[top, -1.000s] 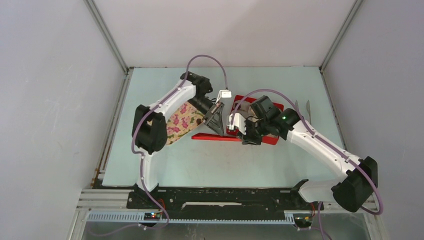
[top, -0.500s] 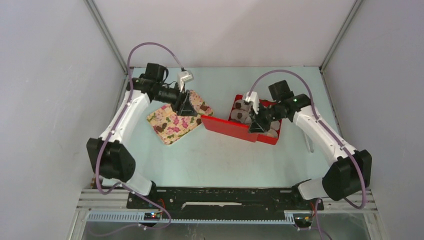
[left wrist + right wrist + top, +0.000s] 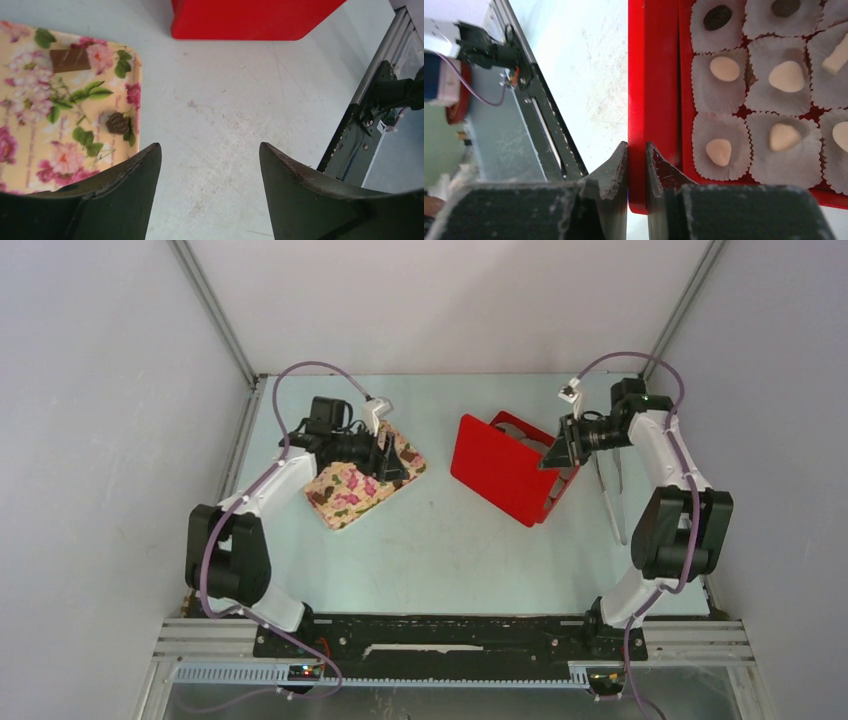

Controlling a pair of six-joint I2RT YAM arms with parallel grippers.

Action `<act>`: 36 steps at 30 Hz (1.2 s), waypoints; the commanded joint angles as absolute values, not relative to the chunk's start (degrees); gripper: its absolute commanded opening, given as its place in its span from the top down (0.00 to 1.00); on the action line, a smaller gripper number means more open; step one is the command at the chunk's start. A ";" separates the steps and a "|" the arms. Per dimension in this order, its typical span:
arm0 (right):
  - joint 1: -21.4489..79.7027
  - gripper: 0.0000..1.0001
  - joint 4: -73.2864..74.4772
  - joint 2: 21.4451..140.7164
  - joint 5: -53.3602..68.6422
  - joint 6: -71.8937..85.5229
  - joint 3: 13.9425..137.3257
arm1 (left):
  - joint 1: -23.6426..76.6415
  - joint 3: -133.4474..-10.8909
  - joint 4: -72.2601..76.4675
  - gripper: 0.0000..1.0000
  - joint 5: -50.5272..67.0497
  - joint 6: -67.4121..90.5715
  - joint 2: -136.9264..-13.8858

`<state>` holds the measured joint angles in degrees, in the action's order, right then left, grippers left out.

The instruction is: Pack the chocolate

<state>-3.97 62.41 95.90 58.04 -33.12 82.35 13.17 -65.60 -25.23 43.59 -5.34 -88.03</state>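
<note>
Arms swung apart since earlier frame; red lid [image 3: 500,468] now half-raised. Right gripper [image 3: 637,146] pinched on lid edge. Left gripper [image 3: 209,147] wide, empty. Chocolate [image 3: 786,76] fills cups [image 3: 706,95]; some left on tray [image 3: 137,85].

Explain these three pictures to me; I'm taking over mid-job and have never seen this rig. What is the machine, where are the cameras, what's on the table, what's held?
The machine is two white robot arms, left and right, bolted at the near edge of a table. The wide picture looks down from above and behind them; the other two come from a camera on each wrist. The left gripper is open and empty at the edge of a flowered tray carrying chocolate. The right gripper pinches the raised lid of a red box, where paper cups hold more chocolate. Metal tongs lie far right.
</note>
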 commanded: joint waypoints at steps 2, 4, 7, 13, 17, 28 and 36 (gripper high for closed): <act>-10.09 0.87 65.38 101.61 65.45 -31.48 88.83 | 18.58 -68.32 -21.34 0.23 42.15 -4.03 -91.66; -12.21 0.87 65.52 104.38 66.54 -30.74 90.24 | 20.99 -69.34 -21.47 0.22 40.22 -4.41 -93.01; -14.94 0.86 65.00 108.01 68.10 -28.57 91.98 | 23.69 -71.28 -20.30 0.18 36.96 -2.38 -95.87; -18.39 0.85 63.68 112.88 70.98 -25.45 92.31 | 25.70 -77.05 -15.47 0.00 31.35 3.51 -102.11; -20.61 0.84 59.41 113.63 73.47 -21.21 90.03 | 25.75 -79.89 -10.55 0.00 26.81 8.03 -105.70; -26.37 0.79 39.09 112.22 73.64 -2.88 81.26 | 29.15 -88.99 -10.84 0.00 25.30 13.48 -114.87; -28.64 0.76 36.61 112.32 65.99 0.35 79.74 | 31.83 -85.86 -7.26 0.00 24.04 26.26 -117.72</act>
<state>-27.05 40.73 113.78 70.08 -3.42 80.29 30.74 -86.04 -11.57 24.53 17.47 -116.44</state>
